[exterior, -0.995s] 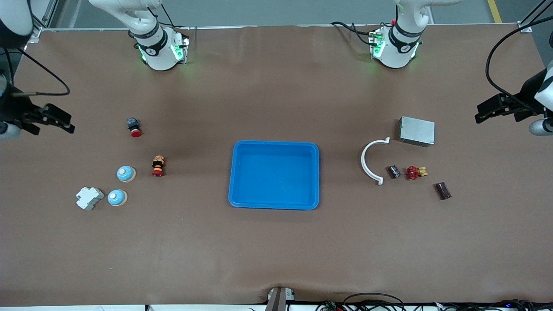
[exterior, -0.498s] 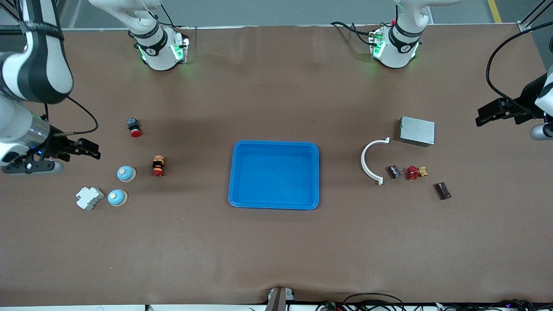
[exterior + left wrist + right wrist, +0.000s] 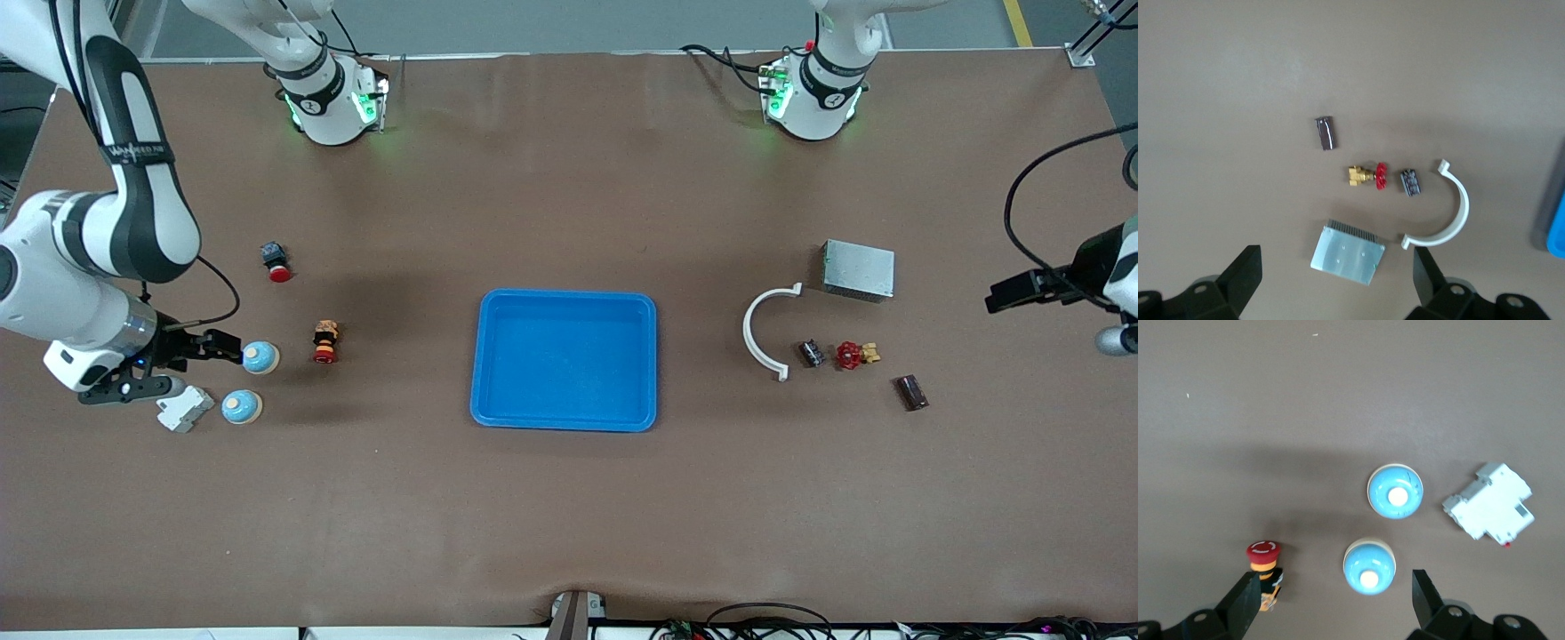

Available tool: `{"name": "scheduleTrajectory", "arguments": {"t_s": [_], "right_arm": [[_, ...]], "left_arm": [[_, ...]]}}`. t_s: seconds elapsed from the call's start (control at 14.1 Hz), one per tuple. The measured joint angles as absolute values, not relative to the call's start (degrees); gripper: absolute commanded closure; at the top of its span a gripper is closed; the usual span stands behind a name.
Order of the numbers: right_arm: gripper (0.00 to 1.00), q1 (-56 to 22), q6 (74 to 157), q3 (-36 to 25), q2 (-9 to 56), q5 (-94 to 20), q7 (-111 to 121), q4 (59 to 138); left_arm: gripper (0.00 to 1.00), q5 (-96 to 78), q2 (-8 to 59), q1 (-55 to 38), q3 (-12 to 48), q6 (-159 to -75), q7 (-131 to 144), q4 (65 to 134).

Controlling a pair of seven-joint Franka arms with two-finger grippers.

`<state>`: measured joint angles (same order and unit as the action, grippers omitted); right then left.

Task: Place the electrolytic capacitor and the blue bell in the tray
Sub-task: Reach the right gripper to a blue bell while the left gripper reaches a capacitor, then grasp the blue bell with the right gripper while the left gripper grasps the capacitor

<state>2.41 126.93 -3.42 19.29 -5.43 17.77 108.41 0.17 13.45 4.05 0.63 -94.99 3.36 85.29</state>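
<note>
tray [image 3: 564, 425] in front view; its edge in left wrist view; right wrist view without.

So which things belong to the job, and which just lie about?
Job: tray, blue bells, dark capacitor, right pincer open at one bell, left pincer open over table end.
Spare: red buttons, breaker, white arc, valve, metal box, black part.

tray [image 3: 564, 425]: bright blue, shallow, rounded corners, flat mid-table, nothing in it | bells: two blue domes with cream tops at the right arm's end, one [image 3: 260, 357] farther from the front camera, the other [image 3: 240, 407] nearer, both upright | capacitor [image 3: 810, 353]: small dark cylinder on its side, right of red valve and nearer the front camera
</note>
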Motion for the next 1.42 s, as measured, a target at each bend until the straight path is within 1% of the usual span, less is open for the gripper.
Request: {"name": "scheduleTrajectory", "arguments": {"t_s": [0.36, 0.64, 0.85, 1.07, 1.28, 1.42], "right_arm": [[0.00, 3.5, 130.8, -3.7, 25.7, -7.5, 25.7, 106.5], [0.00, 3.2, 137.3, -3.6, 31.3, -7.6, 31.0, 104.8], [0.00, 3.2, 138.0, -3.6, 35.1, -7.6, 35.6, 101.4], [0.00, 3.2, 138.0, -3.6, 36.4, -7.6, 39.3, 99.7], [0.00, 3.7, 138.0, -3.7, 36.8, -7.6, 45.1, 99.7], [0.00, 4.7, 138.0, -3.9, 37.2, -7.6, 48.7, 99.7]], "left_arm": [[0.00, 0.2, 20.7, 6.2, 0.6, -101.0, 3.4, 85.4], [0.00, 0.3, 25.2, 8.0, 0.6, -104.3, 3.4, 86.0], [0.00, 0.3, 28.0, 9.0, 0.6, -107.5, 3.4, 87.0], [0.00, 0.3, 30.8, 10.0, 0.5, -111.6, 3.4, 87.9], [0.00, 0.3, 33.0, 10.2, 0.6, -117.0, 4.9, 90.4], [0.00, 0.3, 34.0, 10.1, 0.7, -119.1, 8.2, 91.8]]}}
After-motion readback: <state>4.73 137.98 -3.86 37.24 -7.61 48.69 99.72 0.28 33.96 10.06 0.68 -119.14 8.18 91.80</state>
